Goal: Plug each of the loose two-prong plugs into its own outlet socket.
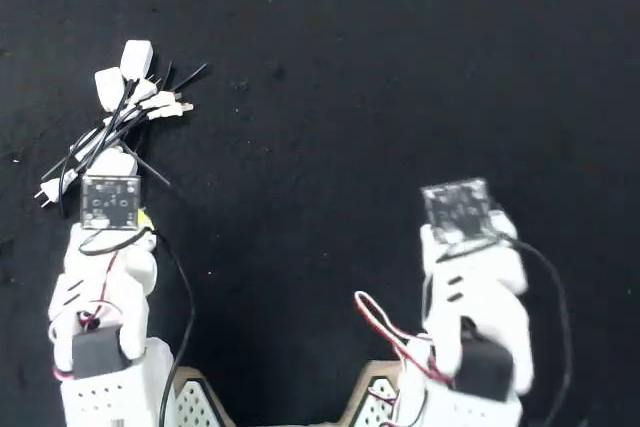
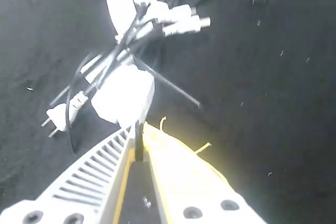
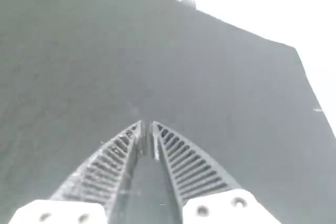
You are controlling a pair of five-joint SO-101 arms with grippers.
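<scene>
High view: three sockets [image 1: 136, 55] [image 1: 108, 87] [image 1: 113, 162], three plugs [image 1: 47, 194] [image 1: 163, 99] [image 1: 174, 111] tangled; left end effector [image 2: 137, 125] and right end effector [image 3: 147, 124] both closed

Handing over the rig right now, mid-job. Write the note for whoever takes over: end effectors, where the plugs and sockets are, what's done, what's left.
Left end effector: shut, tips against a white block at the near edge of the tangle; I cannot tell whether it grips anything.
Right end effector: shut, empty, over bare table.
Things: white plugs, sockets and black cords lie in one tangle ahead of the left arm. One two-prong plug lies at its edge, prongs bare.
Done: no plug seen seated in a socket.
Left: probably all of it; separate the pieces, then plug each in.
</scene>
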